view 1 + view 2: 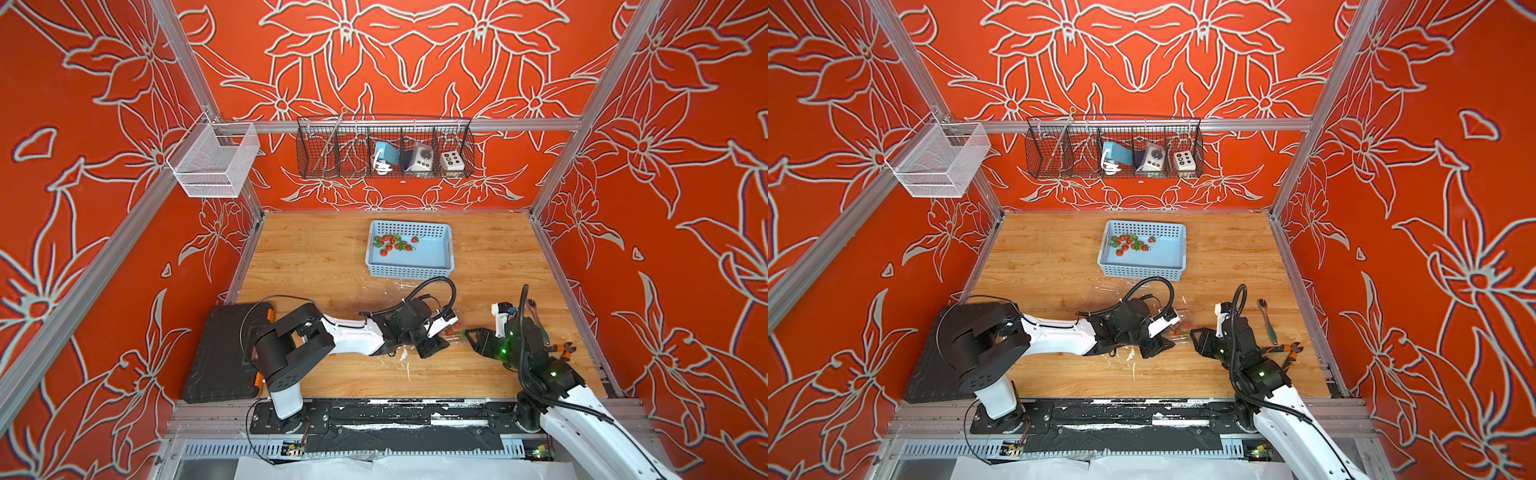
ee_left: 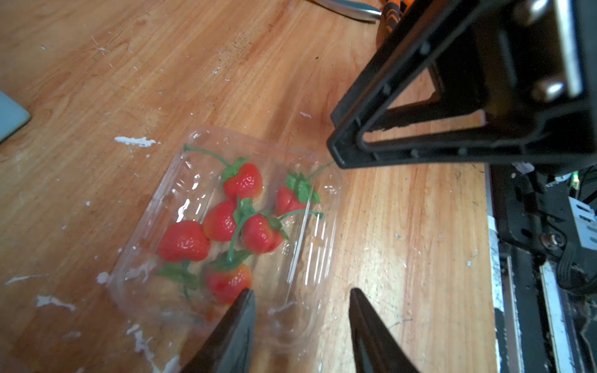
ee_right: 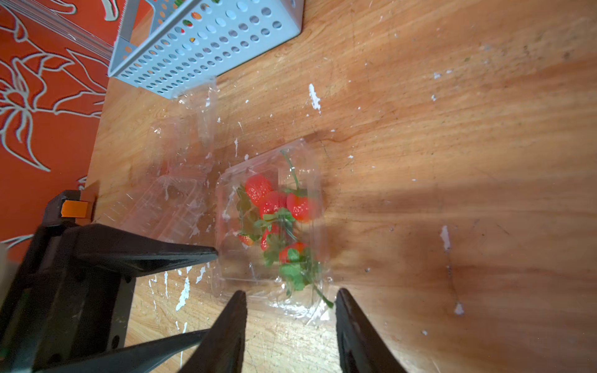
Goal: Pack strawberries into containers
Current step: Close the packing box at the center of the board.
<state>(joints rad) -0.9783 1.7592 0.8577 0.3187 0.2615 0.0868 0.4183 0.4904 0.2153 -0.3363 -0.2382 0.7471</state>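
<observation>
A clear container point(image 2: 300, 258) point(image 3: 226, 271) point(image 1: 457, 332) point(image 1: 1181, 330) lies on the table between both arms and holds several red strawberries point(image 2: 242, 181) point(image 3: 258, 190). My left gripper point(image 2: 300, 292) point(image 1: 434, 347) is open, one finger over the container's end and the other just outside its wall. On the opposite side, my right gripper point(image 3: 290, 294) point(image 1: 471, 334) is open with the container's near end between its fingertips. Two empty containers point(image 3: 181, 135) lie beside it. More strawberries point(image 1: 392, 245) point(image 1: 1129, 245) lie in the blue basket point(image 1: 409, 270).
A spoon point(image 1: 1266, 320) and orange-handled pliers point(image 1: 1289, 349) lie on the right of the table behind my right arm. A black case point(image 1: 224, 353) covers the left front corner. Wire baskets point(image 1: 384, 147) hang on the back wall.
</observation>
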